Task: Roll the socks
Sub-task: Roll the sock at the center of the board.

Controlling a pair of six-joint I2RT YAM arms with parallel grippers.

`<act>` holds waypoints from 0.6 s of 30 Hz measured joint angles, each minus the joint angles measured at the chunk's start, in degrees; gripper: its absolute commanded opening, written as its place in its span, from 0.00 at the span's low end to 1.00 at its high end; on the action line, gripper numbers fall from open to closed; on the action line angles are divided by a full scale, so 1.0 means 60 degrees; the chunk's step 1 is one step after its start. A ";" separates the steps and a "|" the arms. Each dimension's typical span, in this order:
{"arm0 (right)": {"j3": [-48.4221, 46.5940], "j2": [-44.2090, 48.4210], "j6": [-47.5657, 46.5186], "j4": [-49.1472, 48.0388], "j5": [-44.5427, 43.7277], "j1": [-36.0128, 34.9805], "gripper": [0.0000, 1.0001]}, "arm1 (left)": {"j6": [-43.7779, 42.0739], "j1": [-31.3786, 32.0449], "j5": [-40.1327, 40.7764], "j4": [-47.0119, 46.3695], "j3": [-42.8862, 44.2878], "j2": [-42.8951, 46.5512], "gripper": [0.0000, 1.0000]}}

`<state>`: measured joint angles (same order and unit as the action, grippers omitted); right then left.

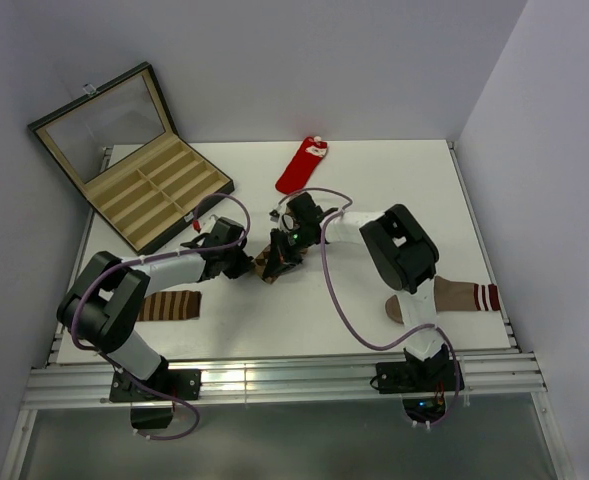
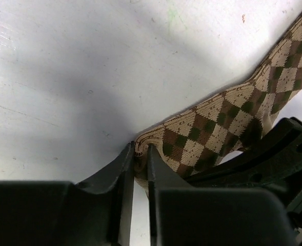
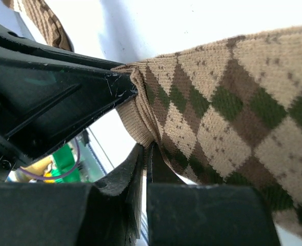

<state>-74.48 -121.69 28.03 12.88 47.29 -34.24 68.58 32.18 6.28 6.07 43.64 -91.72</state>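
Tan-and-brown argyle sock (image 1: 271,263): middle of the counter (image 1: 374,190), gripped at one bunched end from two sides, probably to start a roll.
Left tool (image 2: 141,156): fingers pinched together on the sock's hem, seemingly anchoring it.
Right tool (image 3: 145,154): clamped on a fold of the same sock, tight against the left tool, likely to turn the cloth over.
Red sock (image 1: 302,166): flat by the far edge, untouched.
Hidden: from above, both tools cover most of the argyle sock. The wrist views cut off its other end, so how far it is rolled I cannot tell.
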 measured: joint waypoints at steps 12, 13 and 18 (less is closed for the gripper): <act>0.1508 0.1796 -0.1020 -0.1253 -0.2772 -0.0605 0.42 | -0.0546 0.0044 -0.0044 0.0801 0.0827 -0.0474 0.00; 0.1734 0.1993 -0.1158 -0.1457 -0.3078 -0.0707 0.45 | -0.0579 0.0044 -0.0047 0.0874 0.0885 -0.0503 0.00; 0.3136 0.3096 -0.1851 -0.2594 -0.4510 -0.1220 0.50 | -0.0823 0.0044 -0.0098 0.1235 0.1213 -0.0696 0.00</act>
<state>-55.66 -103.11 16.93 -2.68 20.23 -41.56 63.64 32.45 5.69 13.47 50.92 -95.90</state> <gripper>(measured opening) 0.496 0.051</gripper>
